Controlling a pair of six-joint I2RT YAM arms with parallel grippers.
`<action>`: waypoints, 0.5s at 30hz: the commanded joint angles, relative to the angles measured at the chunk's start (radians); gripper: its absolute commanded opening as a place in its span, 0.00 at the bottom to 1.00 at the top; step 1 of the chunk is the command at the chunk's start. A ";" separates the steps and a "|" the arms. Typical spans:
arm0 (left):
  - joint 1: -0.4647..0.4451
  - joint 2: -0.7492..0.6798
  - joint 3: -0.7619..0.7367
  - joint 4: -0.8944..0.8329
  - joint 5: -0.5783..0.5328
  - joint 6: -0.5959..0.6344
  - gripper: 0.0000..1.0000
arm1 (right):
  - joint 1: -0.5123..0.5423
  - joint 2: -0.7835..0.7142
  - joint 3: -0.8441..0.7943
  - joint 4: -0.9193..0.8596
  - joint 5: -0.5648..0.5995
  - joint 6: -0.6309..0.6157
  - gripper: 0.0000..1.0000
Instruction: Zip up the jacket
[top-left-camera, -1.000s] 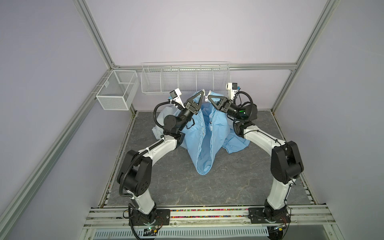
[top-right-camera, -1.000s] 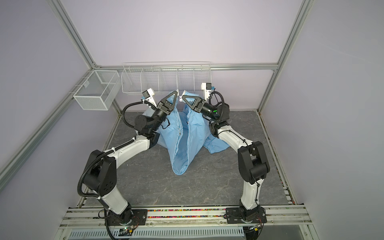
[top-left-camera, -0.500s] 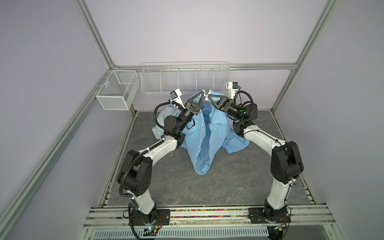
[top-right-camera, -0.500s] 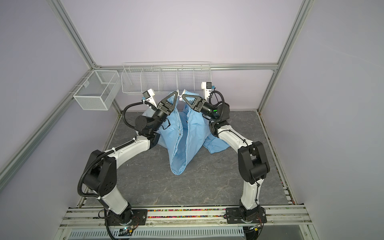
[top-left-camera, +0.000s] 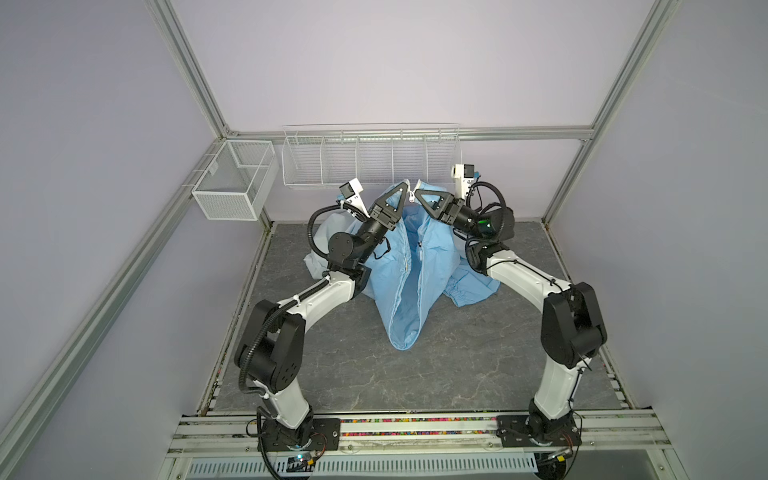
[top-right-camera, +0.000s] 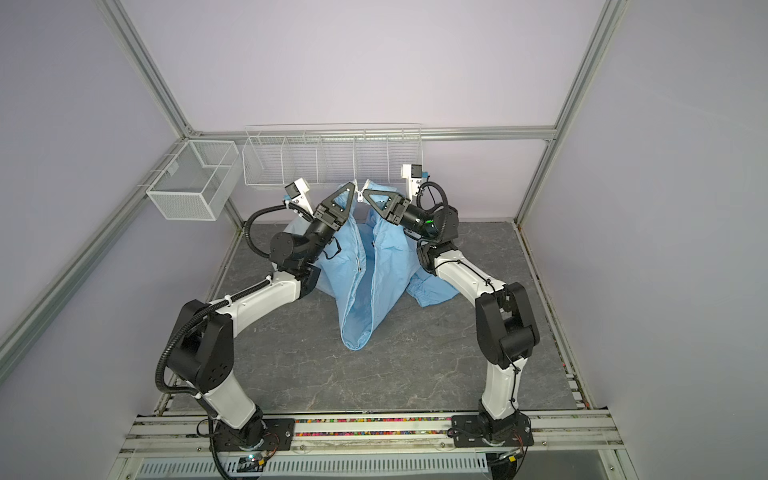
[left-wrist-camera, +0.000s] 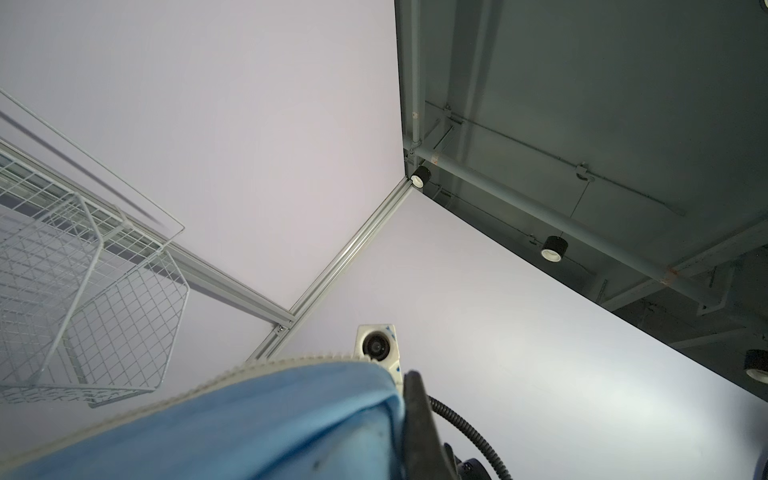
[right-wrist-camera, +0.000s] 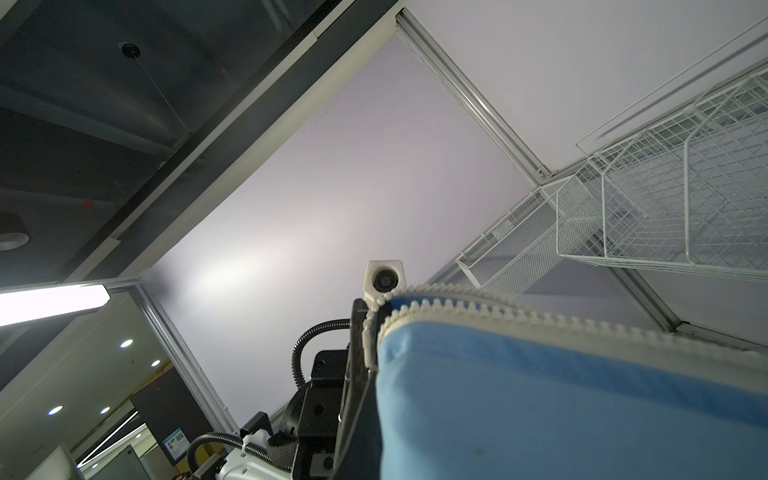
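Observation:
The light-blue jacket (top-left-camera: 395, 286) (top-right-camera: 353, 291) hangs in both top views from my two raised grippers, and its lower end rests on the table. Its two front edges, each with a white zipper (top-left-camera: 422, 270) strip, run down side by side with a gap between them. My left gripper (top-left-camera: 404, 189) (top-right-camera: 352, 187) is shut on one upper edge. My right gripper (top-left-camera: 417, 193) (top-right-camera: 366, 194) is shut on the other, and the tips nearly meet. In the wrist views, blue cloth (left-wrist-camera: 232, 424) (right-wrist-camera: 540, 407) edged with zipper teeth (left-wrist-camera: 266, 365) (right-wrist-camera: 498, 316) covers my own fingers.
A long white wire basket (top-left-camera: 370, 160) hangs on the back wall just behind the grippers. A smaller mesh basket (top-left-camera: 232, 183) hangs at the back left. A sleeve with an elastic cuff (top-left-camera: 469, 291) lies on the grey table (top-left-camera: 457, 361) by the right arm.

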 joint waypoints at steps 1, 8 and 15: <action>-0.006 0.002 0.000 0.072 -0.003 -0.012 0.00 | 0.010 -0.061 0.027 0.091 0.006 -0.009 0.07; -0.009 0.001 -0.002 0.066 0.003 -0.013 0.00 | 0.013 -0.064 0.030 0.090 -0.002 -0.008 0.07; -0.009 -0.001 -0.011 0.068 0.005 -0.013 0.00 | 0.013 -0.068 0.031 0.089 0.007 -0.009 0.07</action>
